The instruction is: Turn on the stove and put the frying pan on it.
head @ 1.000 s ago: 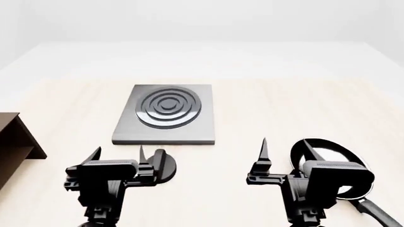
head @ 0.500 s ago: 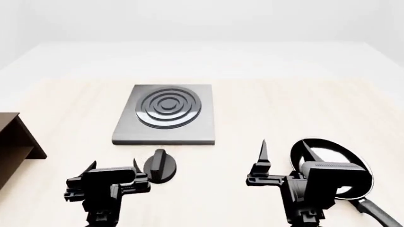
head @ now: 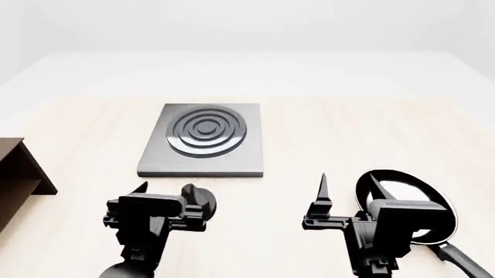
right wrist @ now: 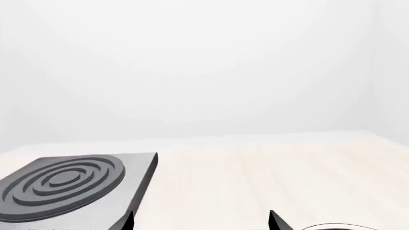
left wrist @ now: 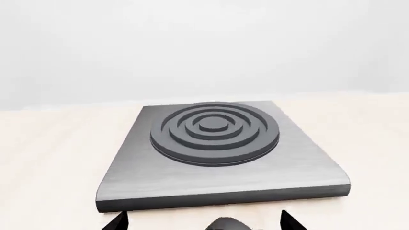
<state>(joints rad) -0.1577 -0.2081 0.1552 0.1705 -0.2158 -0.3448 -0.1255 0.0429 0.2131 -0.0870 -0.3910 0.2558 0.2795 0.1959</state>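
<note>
The flat square dark-grey stove plate [head: 203, 139] with concentric ring burner lay on the pale wooden table [head: 348, 133]; its small round black knob [head: 198, 200] sat just before it, between the spread fingers of the left gripper [head: 166, 195]. The right gripper [head: 346, 186] was likewise spread, one finger over the glossy black round frying pan [head: 410, 200], which rested on the table right of the stove.

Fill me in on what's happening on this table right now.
The left gripper is open and lined up around the stove's knob, which sits just in front of the stove; it hasn't closed on it. The right gripper hangs open beside the frying pan, which lies on the table, not on the burner. Neither gripper holds anything.
</note>
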